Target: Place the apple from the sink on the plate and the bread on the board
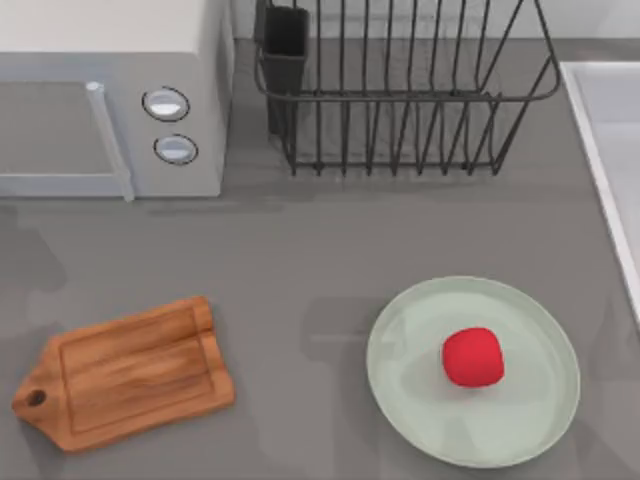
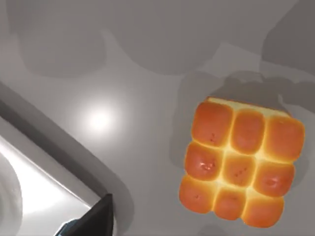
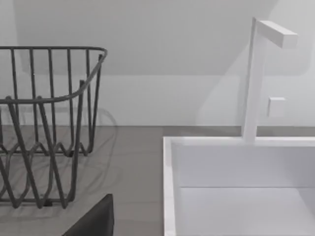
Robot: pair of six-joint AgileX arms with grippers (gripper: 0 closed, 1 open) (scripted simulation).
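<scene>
The red apple rests on the mint-green plate at the front right of the table, a little right of the plate's middle. At the front left lies the wooden board, bare, its handle toward the left. The golden bread shows in the left wrist view, flat on a glossy grey surface, with a dark part of my left gripper apart from it. The sink runs along the table's right edge. The right wrist view looks at the sink's rim with a dark part of my right gripper in front.
A microwave stands at the back left and a black wire dish rack at the back middle. A white faucet rises behind the sink. Bare grey table lies between board and plate.
</scene>
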